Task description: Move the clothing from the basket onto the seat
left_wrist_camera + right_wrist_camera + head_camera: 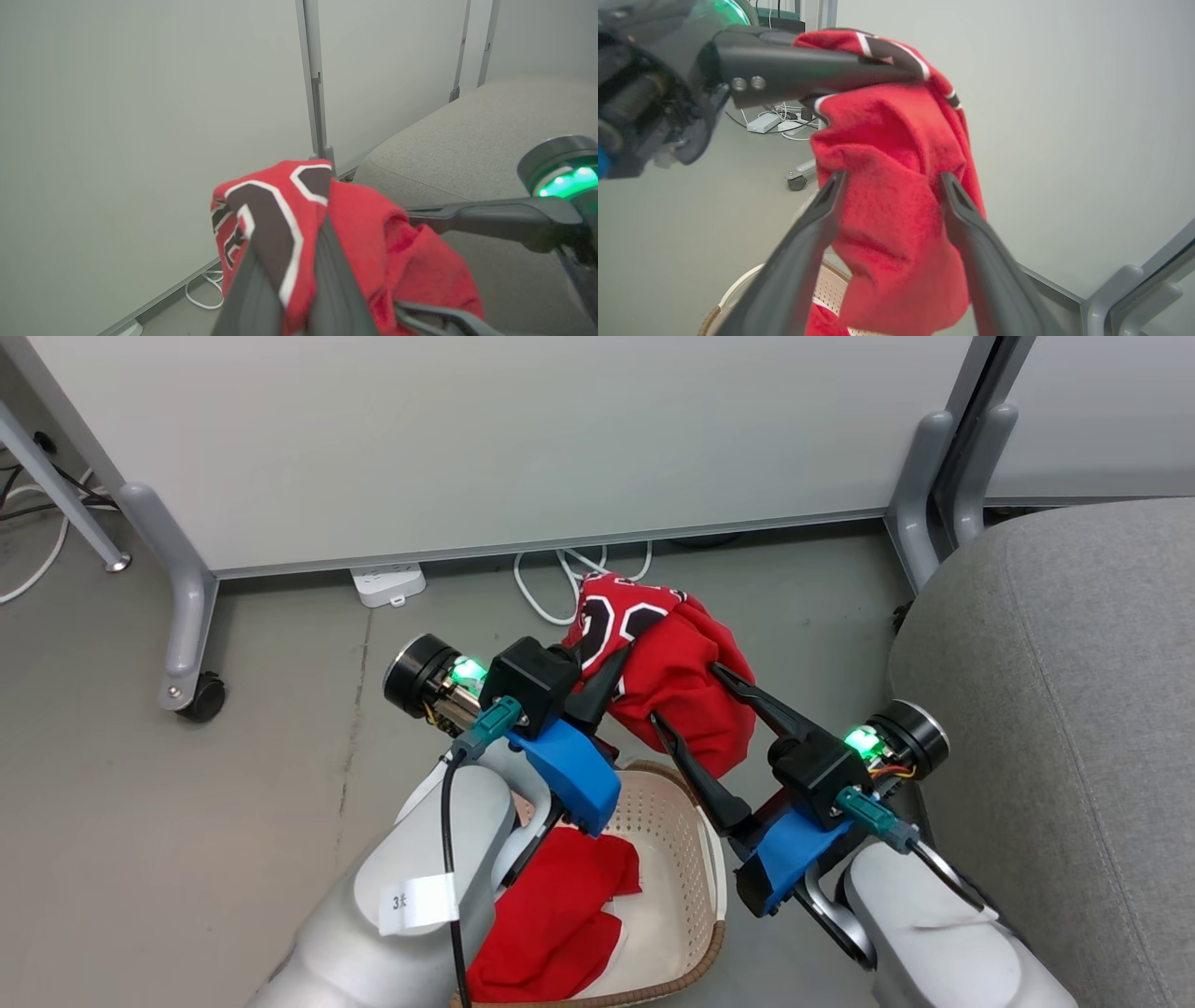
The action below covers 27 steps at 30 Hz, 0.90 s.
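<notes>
Jersey [624,616] is in the air, above the far rim of the basket [674,840] and not over the seat [1055,709] to the right. Left end effector [611,667] has it pinched, fingers closed tight with fabric between them. Right end effector [686,693] is spread wide, one finger either side of the hanging bunch; can't tell whether the tips press in. The numerals are folded over and only partly legible. The plainer red piece [551,915] lies in the basket, half hidden behind the left forearm [420,887]. The basket's near end is cut off.
</notes>
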{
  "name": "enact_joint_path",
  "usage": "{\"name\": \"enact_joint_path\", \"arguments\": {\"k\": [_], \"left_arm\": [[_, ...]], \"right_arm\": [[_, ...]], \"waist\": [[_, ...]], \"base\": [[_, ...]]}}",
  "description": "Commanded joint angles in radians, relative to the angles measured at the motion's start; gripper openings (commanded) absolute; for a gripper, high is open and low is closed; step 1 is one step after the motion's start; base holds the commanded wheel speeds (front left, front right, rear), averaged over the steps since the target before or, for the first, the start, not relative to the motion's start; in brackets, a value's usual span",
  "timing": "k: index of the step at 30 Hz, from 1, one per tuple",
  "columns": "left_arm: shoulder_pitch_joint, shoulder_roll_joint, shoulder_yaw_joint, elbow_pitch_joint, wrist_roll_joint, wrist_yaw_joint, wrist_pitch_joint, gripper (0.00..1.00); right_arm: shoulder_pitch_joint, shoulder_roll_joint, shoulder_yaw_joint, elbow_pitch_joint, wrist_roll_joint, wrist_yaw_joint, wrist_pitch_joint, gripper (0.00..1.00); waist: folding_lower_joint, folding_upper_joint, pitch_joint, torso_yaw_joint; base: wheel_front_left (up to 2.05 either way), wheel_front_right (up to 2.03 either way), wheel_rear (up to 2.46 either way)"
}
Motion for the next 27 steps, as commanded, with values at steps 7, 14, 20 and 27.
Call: {"name": "enact_joint_path", "arguments": {"k": [7, 14, 20, 27], "left_arm": [[-0.02, -0.006, -0.011, -0.01, -0.003, -0.001, -0.005, 0.0], [-0.028, -0.009, -0.018, -0.008, -0.008, -0.001, -0.005, 0.0], [-0.03, -0.01, -0.02, -0.002, -0.008, -0.001, -0.005, 0.0], [-0.032, -0.011, -0.018, 0.002, -0.007, -0.001, -0.005, 0.0]], "right_arm": [[-0.064, 0.038, 0.007, 0.115, 0.005, 0.0, -0.003, 1.0], [-0.096, 0.059, 0.023, 0.172, 0.043, 0.0, -0.003, 0.0], [-0.102, 0.063, 0.029, 0.176, 0.052, 0.0, -0.003, 0.0], [-0.101, 0.063, 0.032, 0.173, 0.056, 0.0, -0.003, 0.0]], "waist": [[-0.0001, 0.0, 0.015, 0.008], [-0.0001, 0.0, 0.021, 0.009], [-0.0001, 0.0, 0.022, 0.009], [-0.0001, 0.0, 0.021, 0.006]], "base": [[0.0, 0.0, 0.0], [0.0, 0.0, 0.0], [0.0, 0.0, 0.0], [0.0, 0.0, 0.0]]}}
